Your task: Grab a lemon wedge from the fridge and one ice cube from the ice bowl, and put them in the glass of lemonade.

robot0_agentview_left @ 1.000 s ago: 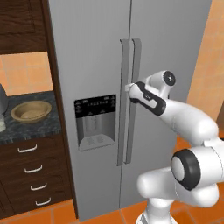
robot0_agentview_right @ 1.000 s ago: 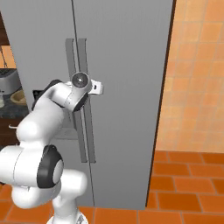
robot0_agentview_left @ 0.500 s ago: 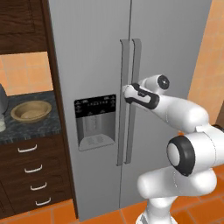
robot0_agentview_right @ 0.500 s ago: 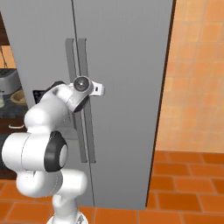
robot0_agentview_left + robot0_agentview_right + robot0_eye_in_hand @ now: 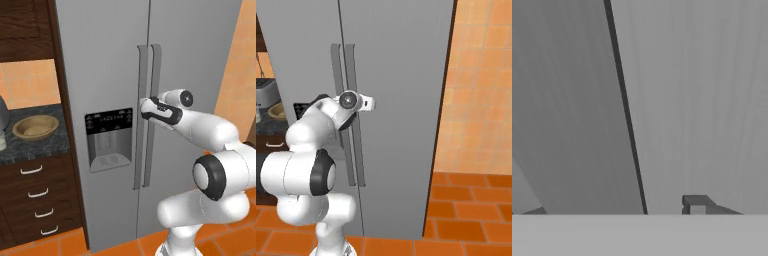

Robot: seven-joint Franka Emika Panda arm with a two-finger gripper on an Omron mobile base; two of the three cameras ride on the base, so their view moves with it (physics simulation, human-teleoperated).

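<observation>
The tall grey fridge [image 5: 100, 60] stands with both doors shut, so the lemon wedge is hidden. My gripper [image 5: 144, 107] is pressed up to the two long vertical handles [image 5: 149, 115] at the door seam, about halfway up. In the hand view the door fills the picture and my gripper [image 5: 612, 210] shows one dark fingertip [image 5: 696, 202] at the right and a second at the far left corner, standing apart. The tan ice bowl [image 5: 35, 127] sits on the dark counter left of the fridge. I cannot make out the glass of lemonade.
Dark wooden drawers [image 5: 37, 195] run under the counter [image 5: 45, 147], with a dark cabinet [image 5: 25, 25] above. A toaster [image 5: 265, 90] stands at the left edge of the right base view. An orange tiled wall [image 5: 481, 85] and orange floor [image 5: 466, 220] lie right of the fridge.
The hand has moved left, closer onto the fridge handles, and the arm's elbow has swung forward. The doors have stayed shut.
</observation>
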